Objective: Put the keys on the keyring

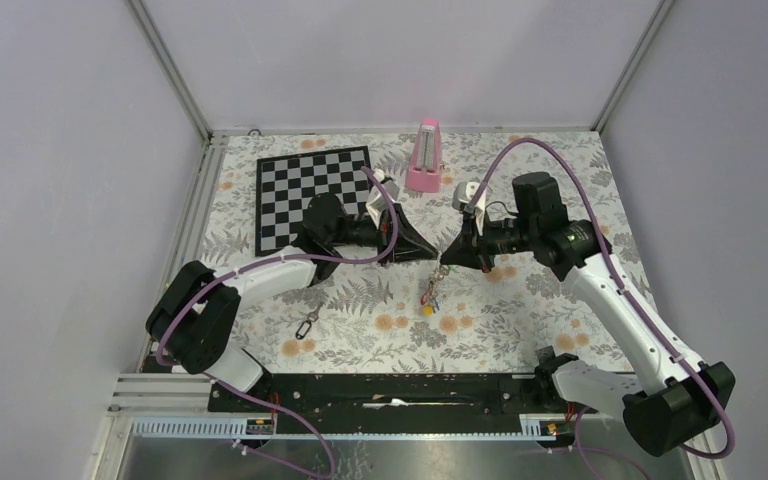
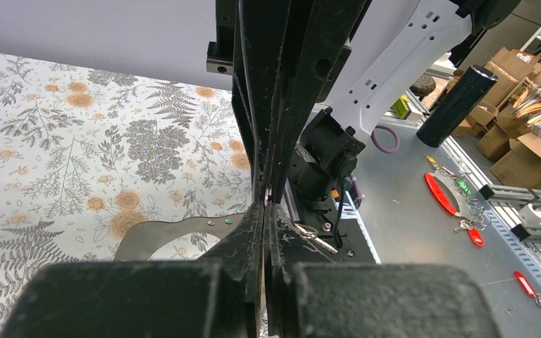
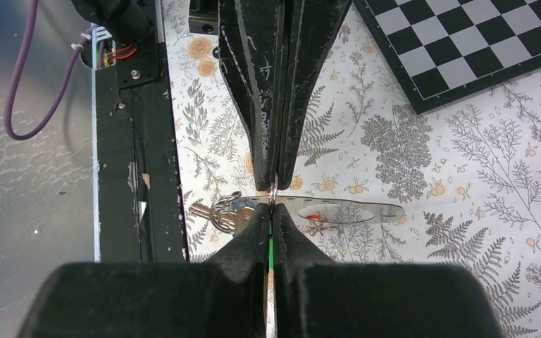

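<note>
My right hand (image 1: 452,257) pinches the keyring (image 3: 273,191), my left hand (image 1: 428,252) pressed shut beside it; loose key (image 1: 308,322) lies toward the desk's (image 1: 560,330) near-left corner, nearer my left.

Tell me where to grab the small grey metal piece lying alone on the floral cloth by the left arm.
Pinch the small grey metal piece across its narrow middle, coming straight down from above. It lies flat on the floral cloth, its long axis slanting from near-left to far-right, so a sideways approach would likely just push it. Key or clip: too small to tell.
</note>
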Robot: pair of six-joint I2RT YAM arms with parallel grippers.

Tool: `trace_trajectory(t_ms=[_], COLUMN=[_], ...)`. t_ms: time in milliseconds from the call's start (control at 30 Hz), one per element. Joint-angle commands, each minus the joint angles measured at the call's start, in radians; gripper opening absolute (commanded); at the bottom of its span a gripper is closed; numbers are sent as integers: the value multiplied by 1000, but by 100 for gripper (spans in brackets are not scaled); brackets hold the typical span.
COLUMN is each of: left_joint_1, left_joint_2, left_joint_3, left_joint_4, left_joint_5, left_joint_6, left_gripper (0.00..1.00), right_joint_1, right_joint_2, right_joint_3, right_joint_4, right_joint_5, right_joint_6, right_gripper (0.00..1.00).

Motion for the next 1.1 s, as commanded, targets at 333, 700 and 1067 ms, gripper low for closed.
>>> trace_trajectory(t_ms=[333,700,1067], left_joint_1=[-3,-40,-48], left_joint_2=[-49,-8,17], left_joint_3=[201,220,232], left_joint_4=[-524,-546,-520], left_joint_5=[33,38,38], left_joint_6=[462,527,514], left_gripper=[40,40,26], right_joint_1=[31,39,39], right_joint_2=[53,78,75], right_joint_3=[119,140,104], right_joint_4=[-183,-203,-175], right_joint_5=[151,145,128], right_joint_6=[-91,-73,-65], right_gripper=[0,0,0])
